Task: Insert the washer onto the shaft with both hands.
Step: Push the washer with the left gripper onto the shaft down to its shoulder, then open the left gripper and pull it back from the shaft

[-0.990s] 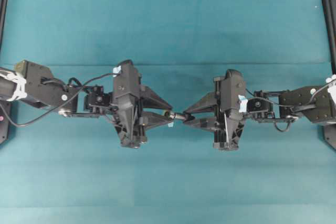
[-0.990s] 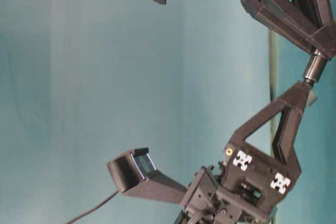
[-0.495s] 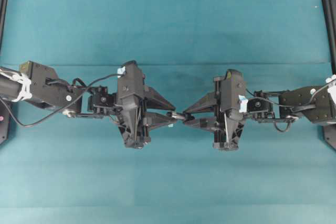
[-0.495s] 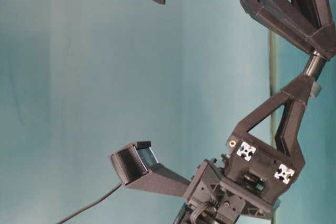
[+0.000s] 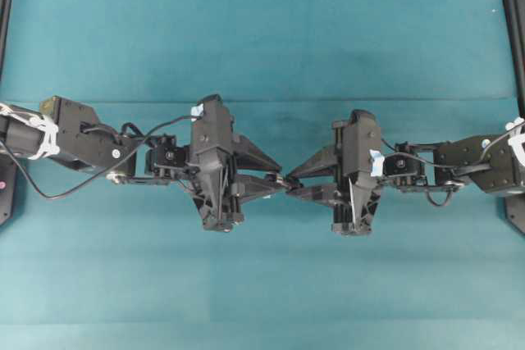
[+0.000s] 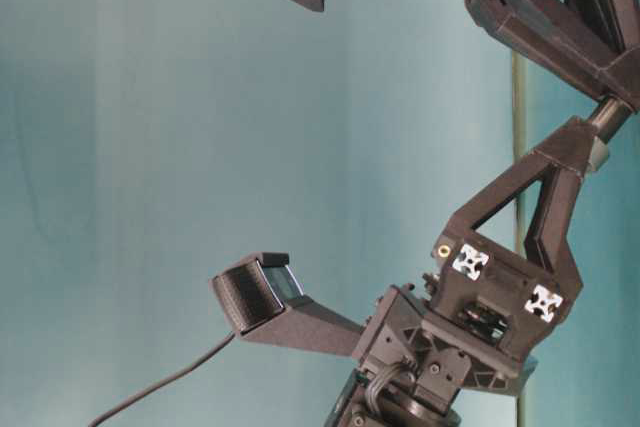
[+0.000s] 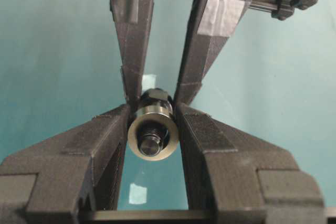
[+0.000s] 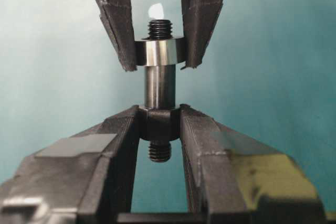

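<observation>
In the left wrist view my left gripper is shut on the silvery washer, and the dark shaft's threaded tip shows through its hole. In the right wrist view my right gripper is shut on the shaft at its thick base. There the washer sits round the upper part of the shaft, with the threaded end sticking out past it. Overhead, the left gripper and right gripper meet tip to tip above the mat. In the table-level view only a short piece of the shaft shows.
Teal cloth covers the table. A tiny pale square scrap lies on it below the grippers. Black frame rails stand at the left edge and right edge. A cable trails from the left arm.
My left gripper has moved right towards the right gripper, closing the gap, and the washer has slid over the shaft's tip. The right arm has barely moved.
</observation>
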### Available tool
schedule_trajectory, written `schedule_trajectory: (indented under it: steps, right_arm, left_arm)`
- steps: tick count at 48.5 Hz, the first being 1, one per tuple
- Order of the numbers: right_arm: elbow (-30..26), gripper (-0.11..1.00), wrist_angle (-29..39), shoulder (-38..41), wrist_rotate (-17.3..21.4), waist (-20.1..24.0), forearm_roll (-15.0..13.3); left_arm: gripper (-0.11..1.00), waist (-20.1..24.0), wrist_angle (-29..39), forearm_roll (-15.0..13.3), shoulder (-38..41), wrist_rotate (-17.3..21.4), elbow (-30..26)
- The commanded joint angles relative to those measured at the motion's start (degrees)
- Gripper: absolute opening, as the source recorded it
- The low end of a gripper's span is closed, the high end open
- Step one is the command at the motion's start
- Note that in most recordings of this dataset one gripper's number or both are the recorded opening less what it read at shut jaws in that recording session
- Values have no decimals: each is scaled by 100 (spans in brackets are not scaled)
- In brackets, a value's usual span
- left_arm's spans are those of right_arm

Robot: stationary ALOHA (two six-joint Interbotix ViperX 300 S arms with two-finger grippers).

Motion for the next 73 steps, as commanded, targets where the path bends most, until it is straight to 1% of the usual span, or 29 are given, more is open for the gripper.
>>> schedule_trajectory:
  steps: [1, 11, 31, 47, 73]
  right_arm:
    - [-193, 0, -123, -62, 44, -44, 9]
    - [-202, 0, -132, -62, 44, -53, 9]
    - [-290, 0, -149, -26, 44, -53, 9]
    - [-290, 0, -132, -26, 44, -53, 9]
    - [-272, 0, -105, -26, 53, -53, 9]
  left_arm:
    - [37, -88, 0, 0, 0, -9, -105]
    - [37, -149, 220, 9, 0, -9, -105]
    - [37, -158, 229, 9, 62, 9, -299]
    - [37, -149, 360, 0, 62, 9, -299]
    - [37, -149, 369, 0, 35, 9, -308]
